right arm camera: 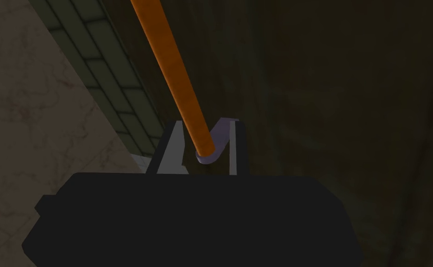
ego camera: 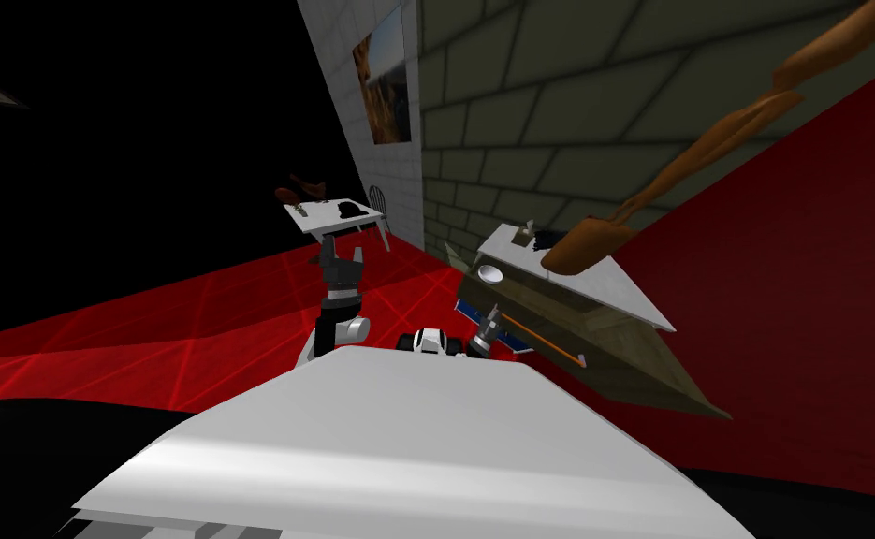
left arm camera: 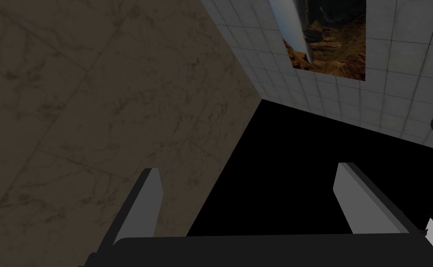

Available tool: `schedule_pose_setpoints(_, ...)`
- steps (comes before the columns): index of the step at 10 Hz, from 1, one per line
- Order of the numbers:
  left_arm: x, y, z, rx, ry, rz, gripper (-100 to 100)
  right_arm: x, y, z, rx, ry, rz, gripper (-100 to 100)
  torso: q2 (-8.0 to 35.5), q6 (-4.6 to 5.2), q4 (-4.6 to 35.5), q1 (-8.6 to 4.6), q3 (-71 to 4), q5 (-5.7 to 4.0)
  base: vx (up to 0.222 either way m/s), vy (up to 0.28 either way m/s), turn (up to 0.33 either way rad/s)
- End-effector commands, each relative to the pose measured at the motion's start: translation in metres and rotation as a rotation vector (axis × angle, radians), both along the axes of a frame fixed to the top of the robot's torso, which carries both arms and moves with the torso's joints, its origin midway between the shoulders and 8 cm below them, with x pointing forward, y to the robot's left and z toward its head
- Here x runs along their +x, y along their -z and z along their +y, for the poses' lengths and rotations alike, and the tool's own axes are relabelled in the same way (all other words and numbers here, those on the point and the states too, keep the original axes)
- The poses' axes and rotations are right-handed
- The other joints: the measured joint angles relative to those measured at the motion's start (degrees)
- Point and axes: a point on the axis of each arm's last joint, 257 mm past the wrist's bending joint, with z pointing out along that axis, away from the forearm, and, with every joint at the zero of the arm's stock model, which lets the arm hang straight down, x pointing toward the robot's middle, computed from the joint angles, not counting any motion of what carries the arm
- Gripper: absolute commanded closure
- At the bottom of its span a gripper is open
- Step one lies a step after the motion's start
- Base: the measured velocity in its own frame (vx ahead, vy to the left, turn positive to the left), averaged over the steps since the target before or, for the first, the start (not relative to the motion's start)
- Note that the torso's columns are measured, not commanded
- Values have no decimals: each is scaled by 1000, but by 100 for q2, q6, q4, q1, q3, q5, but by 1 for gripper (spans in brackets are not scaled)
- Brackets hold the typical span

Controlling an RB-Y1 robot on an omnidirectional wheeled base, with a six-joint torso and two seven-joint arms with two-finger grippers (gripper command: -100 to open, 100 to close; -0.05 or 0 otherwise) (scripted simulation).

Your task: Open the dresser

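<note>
Right gripper (right arm camera: 204, 132): thin grey blades pinched onto the handle's end, beside its small curved lilac bracket (right arm camera: 213, 155).
Handle (right arm camera: 173, 69): smooth, round orange bar running along the dresser's dark front.
Dresser (ego camera: 613, 360): boxy, dull olive-brown with a flat white top, against the grey-green block wall (ego camera: 538, 103) on the robot's right.
Bowl (ego camera: 491, 273): white, round, at the top's corner nearest the right gripper.
Left gripper (left arm camera: 247, 169): blades spread wide, holding nothing, raised well apart from the dresser.

Right claw (right arm camera: 206, 126) clamped on orange handle bar (right arm camera: 166, 55) near its end; dark dresser front (right arm camera: 331, 92) behind.
</note>
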Motion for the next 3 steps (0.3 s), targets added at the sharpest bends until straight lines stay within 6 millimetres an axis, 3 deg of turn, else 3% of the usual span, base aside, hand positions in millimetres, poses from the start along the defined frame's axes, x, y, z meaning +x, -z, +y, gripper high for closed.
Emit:
schedule_pose_setpoints(1,0,0,0,0,0,0,0,14,-9,7,4,-2,1,-100,-27,-2,-21,-38,-9,-20,-46,-35,-6)
schedule_pose_setpoints(3,0,0,0,0,0,0,0,27,-19,14,8,-6,2,-100,-73,2,-49,-72,-34,-43,-32,-47,-19)
